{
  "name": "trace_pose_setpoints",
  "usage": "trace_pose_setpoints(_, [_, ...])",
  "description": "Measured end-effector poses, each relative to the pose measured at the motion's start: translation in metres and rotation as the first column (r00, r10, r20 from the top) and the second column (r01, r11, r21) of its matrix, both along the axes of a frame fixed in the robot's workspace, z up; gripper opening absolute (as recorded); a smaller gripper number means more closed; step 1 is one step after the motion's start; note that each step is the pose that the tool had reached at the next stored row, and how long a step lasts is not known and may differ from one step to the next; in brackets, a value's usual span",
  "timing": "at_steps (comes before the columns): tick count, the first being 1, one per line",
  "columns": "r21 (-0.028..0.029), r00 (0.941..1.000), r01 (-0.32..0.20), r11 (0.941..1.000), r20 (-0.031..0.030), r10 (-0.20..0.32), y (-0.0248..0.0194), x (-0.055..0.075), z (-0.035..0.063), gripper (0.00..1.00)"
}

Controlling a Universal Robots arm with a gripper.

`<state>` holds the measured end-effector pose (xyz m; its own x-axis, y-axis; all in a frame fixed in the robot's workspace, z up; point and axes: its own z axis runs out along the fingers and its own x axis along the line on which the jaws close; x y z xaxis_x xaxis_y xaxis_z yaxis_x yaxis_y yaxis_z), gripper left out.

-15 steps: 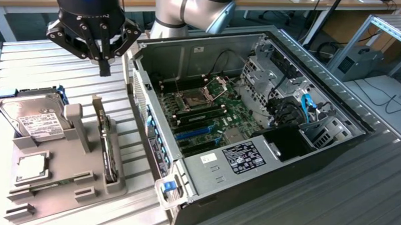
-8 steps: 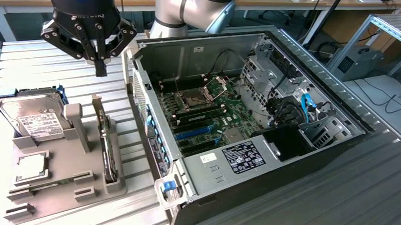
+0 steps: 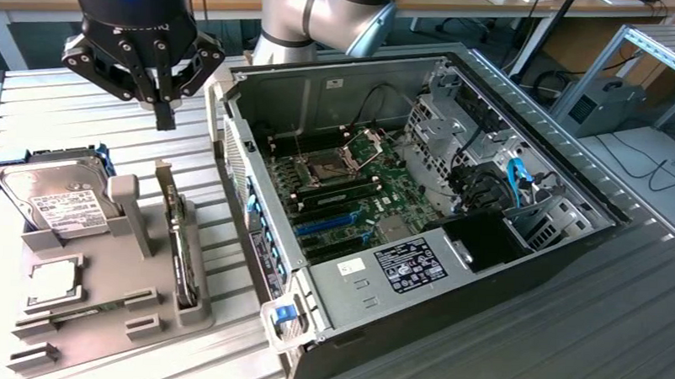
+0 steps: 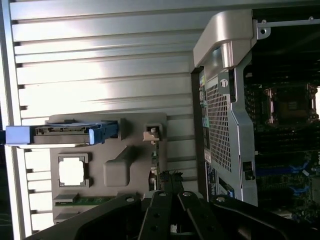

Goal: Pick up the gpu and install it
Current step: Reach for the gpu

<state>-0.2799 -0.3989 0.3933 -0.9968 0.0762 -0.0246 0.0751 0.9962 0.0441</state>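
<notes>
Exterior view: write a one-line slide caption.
Shut end effector hovers above the upright gpu in its holder, beside the open case.

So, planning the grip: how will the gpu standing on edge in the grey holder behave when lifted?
The gpu is a thin flat card, so probably stiff and light. Upright in a slot of the holder, it may tip or bind if pulled off-vertical.

Gpu (image 3: 178,243) btm edge hidden in holder (image 3: 105,270) slot

Gripper held aloft, pointed straight down.
The gripper (image 3: 164,116) is carried on a bent arm (image 3: 321,16); its fingers appear to be pressed together.
</notes>
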Motion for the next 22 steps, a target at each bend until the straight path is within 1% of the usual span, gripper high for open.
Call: trace_pose_setpoints(22, [-0.0001,1.0,0.0,1.0,0.0,0.0,0.0,-0.016,0.0,0.11])
